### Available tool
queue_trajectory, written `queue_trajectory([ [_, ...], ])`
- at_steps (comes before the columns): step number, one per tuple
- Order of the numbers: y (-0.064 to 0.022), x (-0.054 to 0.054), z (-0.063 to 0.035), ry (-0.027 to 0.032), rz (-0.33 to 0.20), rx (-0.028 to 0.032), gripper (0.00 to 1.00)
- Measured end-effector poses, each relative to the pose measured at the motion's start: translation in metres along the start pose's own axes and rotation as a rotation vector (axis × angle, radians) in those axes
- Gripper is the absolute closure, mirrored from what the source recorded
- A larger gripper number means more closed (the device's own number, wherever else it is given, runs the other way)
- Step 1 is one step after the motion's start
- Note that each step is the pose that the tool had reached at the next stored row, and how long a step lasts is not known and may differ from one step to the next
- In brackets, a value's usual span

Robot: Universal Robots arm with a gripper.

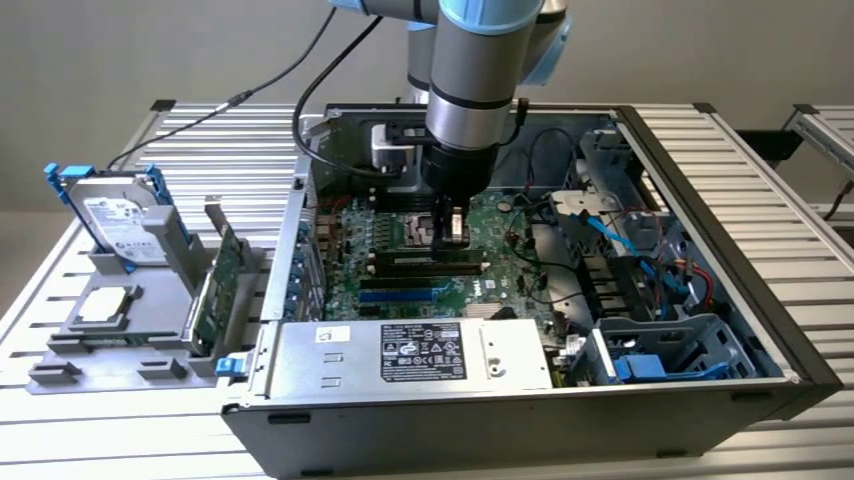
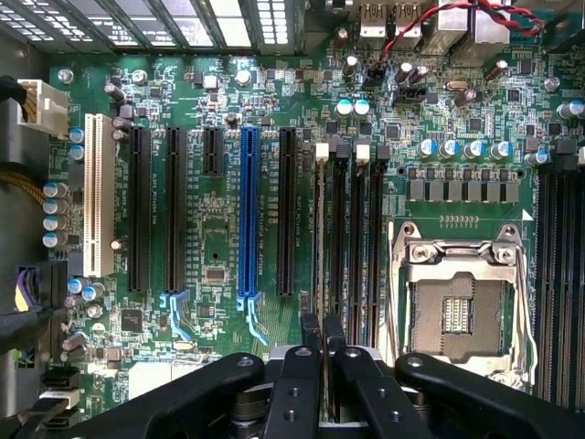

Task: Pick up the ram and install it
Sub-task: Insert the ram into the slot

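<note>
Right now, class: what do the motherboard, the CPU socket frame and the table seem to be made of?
Motherboard: glossy green circuit board, probably fibreglass, with soldered parts. CPU socket frame: bare metal, likely steel, bright glints. Table: probably aluminium, matt silver ribbed slats.

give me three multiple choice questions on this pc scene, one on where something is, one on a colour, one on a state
1. Where is the gripper relative to the computer case?
A. beside it
B. far above it
C. down inside it, over the motherboard

2. What colour are the rails on the hard drive?
A. blue
B. red
C. yellow

3. What state is the processor socket in?
A. covered by a cooler
B. bare, nothing mounted on it
C. hidden under a card

Answers:
1 C, the arm reaches into the open case above the board.
2 A, blue rails flank the silver drive.
3 B, the socket's contact field lies uncovered.
</note>
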State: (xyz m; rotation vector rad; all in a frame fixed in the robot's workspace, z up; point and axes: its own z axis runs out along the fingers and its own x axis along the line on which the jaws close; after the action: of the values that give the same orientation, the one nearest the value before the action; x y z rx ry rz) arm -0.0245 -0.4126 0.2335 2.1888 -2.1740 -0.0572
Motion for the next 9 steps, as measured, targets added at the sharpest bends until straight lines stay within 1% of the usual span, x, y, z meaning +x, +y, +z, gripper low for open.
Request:
queue_trajectory([
  [5,0.0011,0.0000,0.0008,0.0008,0.000,0.0001,0.87],
  [9,0.0014,0.0000,0.0019,0.0030,0.000,0.0001,0.87],
])
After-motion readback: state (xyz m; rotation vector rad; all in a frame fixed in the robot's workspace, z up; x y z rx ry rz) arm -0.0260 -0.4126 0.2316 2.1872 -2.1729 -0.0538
